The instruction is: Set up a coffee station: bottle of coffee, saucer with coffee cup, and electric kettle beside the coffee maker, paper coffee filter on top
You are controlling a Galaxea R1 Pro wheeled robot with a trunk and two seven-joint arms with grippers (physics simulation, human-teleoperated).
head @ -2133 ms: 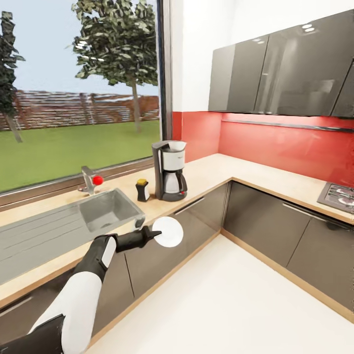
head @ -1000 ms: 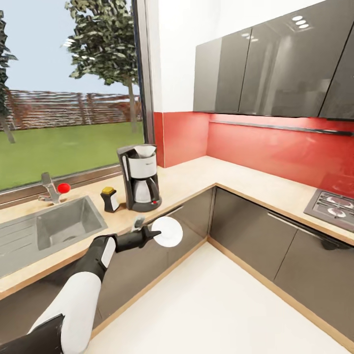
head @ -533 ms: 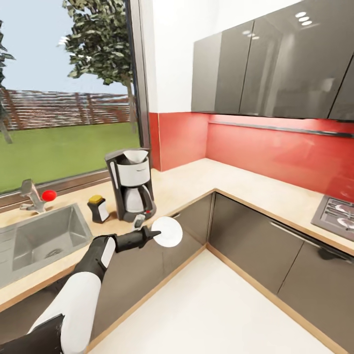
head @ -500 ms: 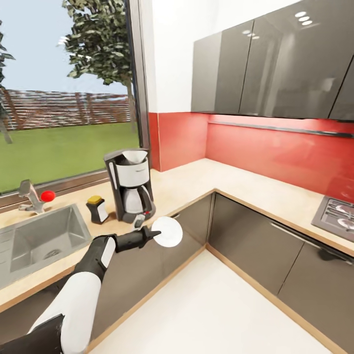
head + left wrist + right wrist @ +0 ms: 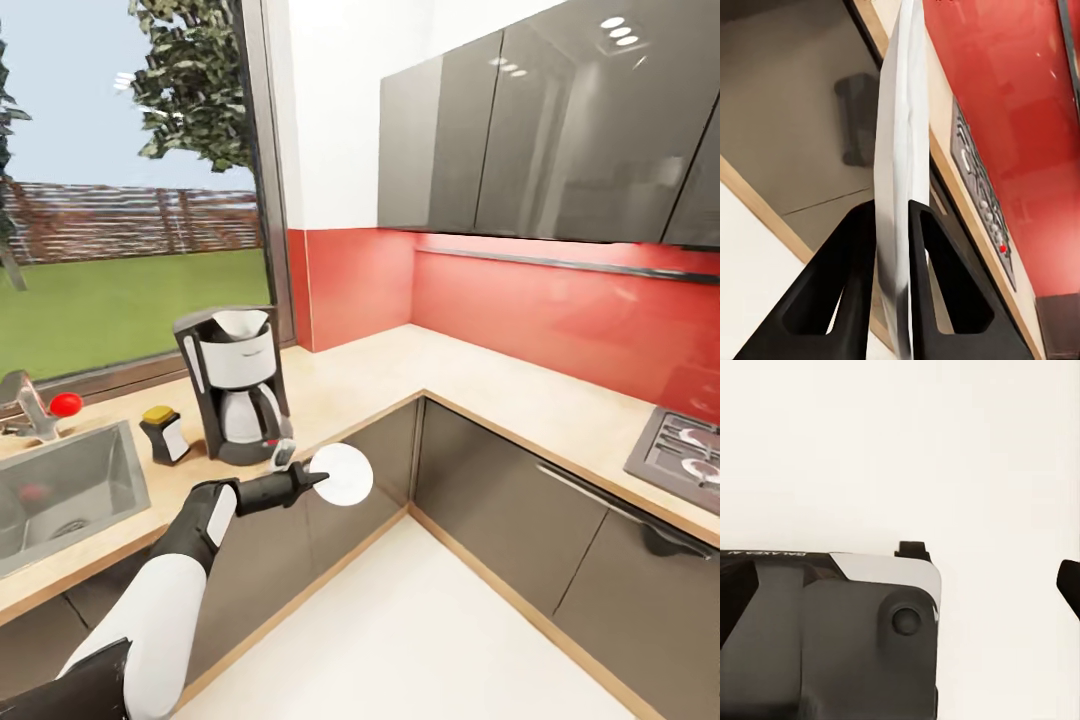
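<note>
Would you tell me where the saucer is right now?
In the head view, the saucer is gripped on edge by the left gripper, off the counter, just right of the coffee maker.

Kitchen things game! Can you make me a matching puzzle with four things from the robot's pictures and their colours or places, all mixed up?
Things:
1. saucer
2. coffee maker
3. paper filter
4. small bottle

Matches:
A. has a yellow cap, stands on the counter between sink and coffee maker
B. pinched edge-on in the left gripper
C. sits in the top of the coffee maker
D. black and white, on the countertop by the window

Pairs: 1-B, 2-D, 3-C, 4-A
</note>
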